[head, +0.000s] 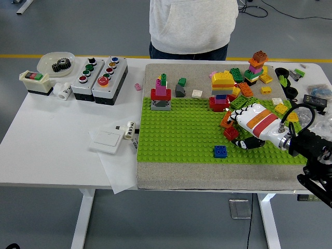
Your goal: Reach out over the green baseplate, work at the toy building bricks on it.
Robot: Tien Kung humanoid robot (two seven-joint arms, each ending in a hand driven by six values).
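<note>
**Right hand among the bricks**

The green baseplate [181, 132] lies on a grey mat [207, 176], with loose bricks [238, 93] piled at its far right. The right hand [254, 124] rests there by a red brick [231, 133]; whether its fingers grip anything I cannot tell. A blue brick [220, 151] sits nearby, apart.

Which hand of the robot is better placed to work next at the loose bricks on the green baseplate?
Probably the right. The right hand is over the green baseplate, next to the red brick and the orange brick. No left hand is in view.
</note>
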